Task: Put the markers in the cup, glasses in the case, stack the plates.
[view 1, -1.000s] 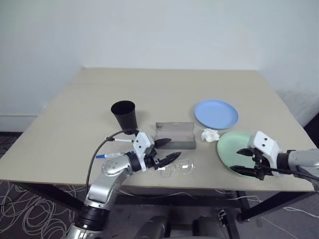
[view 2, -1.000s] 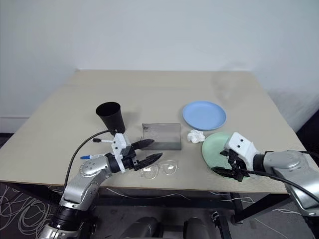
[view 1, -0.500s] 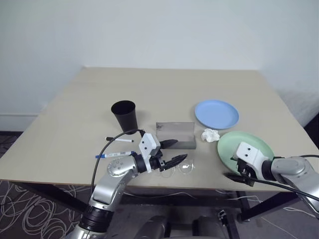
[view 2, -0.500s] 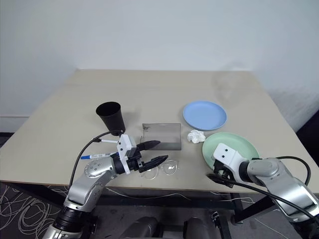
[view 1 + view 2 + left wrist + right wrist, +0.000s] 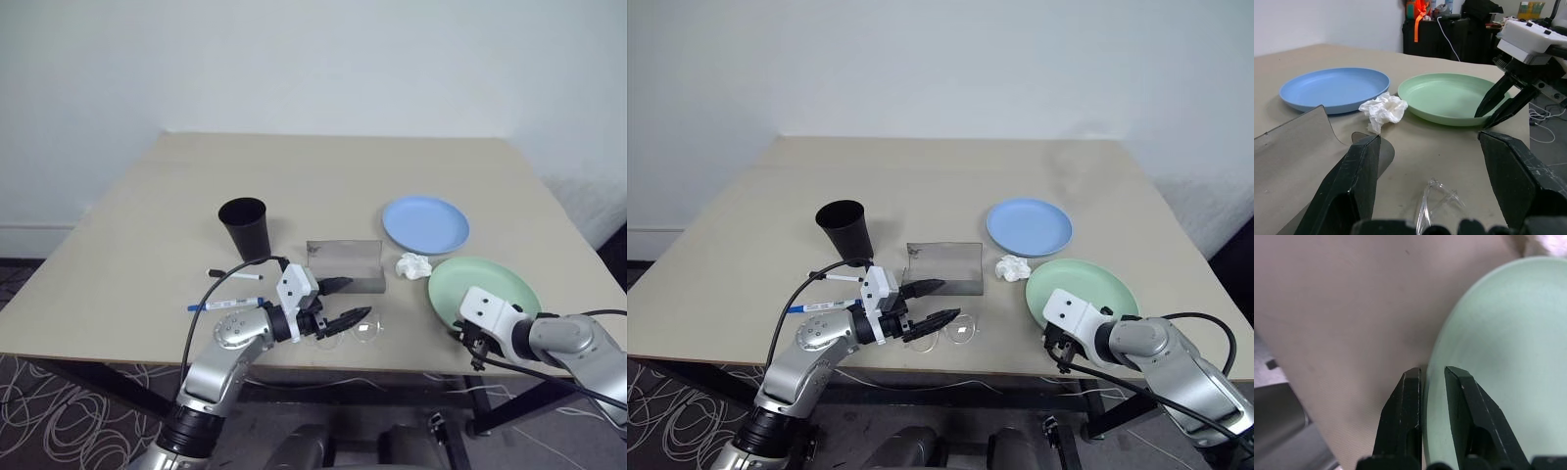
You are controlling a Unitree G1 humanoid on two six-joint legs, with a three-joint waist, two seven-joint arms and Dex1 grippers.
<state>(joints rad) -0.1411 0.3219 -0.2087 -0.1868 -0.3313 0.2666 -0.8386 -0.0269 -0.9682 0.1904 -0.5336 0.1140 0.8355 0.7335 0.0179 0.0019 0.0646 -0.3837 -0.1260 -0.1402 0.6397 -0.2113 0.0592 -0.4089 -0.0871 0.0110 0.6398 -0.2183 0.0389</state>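
Your right gripper pinches the green plate by its thin rim; it may slip when lifted. Left gripper gapes wide above the glasses.

- the table has a smooth, matt beige top, like laminate;
- the green plate and blue plate look like matt plastic, evenly coloured;
- the cup is dull black plastic;
- the glasses are clear, glossy plastic;
- the paper wad is crumpled white tissue;
- the case looks grey and satiny
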